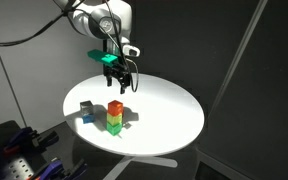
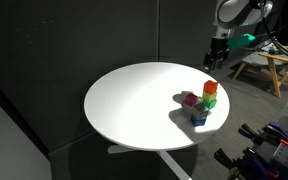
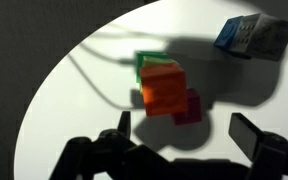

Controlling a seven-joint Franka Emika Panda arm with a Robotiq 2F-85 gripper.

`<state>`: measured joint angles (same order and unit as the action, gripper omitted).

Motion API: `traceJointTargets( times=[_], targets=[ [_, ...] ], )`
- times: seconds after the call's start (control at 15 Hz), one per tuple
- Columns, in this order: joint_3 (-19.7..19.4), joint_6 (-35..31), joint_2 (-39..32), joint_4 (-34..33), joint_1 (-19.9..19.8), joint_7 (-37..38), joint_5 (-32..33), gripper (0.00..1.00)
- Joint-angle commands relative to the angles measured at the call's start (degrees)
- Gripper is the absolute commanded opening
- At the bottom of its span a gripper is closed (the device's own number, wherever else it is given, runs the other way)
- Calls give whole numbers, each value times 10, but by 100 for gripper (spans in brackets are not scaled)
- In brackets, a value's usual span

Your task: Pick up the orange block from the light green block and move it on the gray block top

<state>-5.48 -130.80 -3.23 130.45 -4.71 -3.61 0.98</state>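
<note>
The orange block (image 1: 115,107) sits on top of the light green block (image 1: 115,121) as a stack near the front of the round white table (image 1: 174,105). The stack also shows in an exterior view, orange block (image 2: 211,88) over the green one (image 2: 210,100). In the wrist view the orange block (image 3: 162,87) lies below the camera with green (image 3: 142,63) showing behind it. The gray block (image 1: 85,107) sits on top of a blue cube; in the wrist view (image 3: 272,38) it is at the top right. My gripper (image 1: 119,80) (image 2: 213,62) (image 3: 184,135) is open and empty above the stack.
A magenta block (image 3: 190,110) (image 2: 191,99) lies near the stack. A blue cube (image 3: 234,32) (image 2: 199,118) touches the gray block. Dark curtains surround the table. A wooden stool (image 2: 264,65) and robot hardware (image 1: 19,150) stand off the table.
</note>
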Motion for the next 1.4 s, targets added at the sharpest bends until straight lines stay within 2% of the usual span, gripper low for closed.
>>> traceJointTargets(
  times=[0.0, 1.33],
  targets=[
    [-1, -26, -12, 5, -7, -21, -10, 100],
    [-1, -46, -69, 3, -16, -39, -11, 100]
  ],
)
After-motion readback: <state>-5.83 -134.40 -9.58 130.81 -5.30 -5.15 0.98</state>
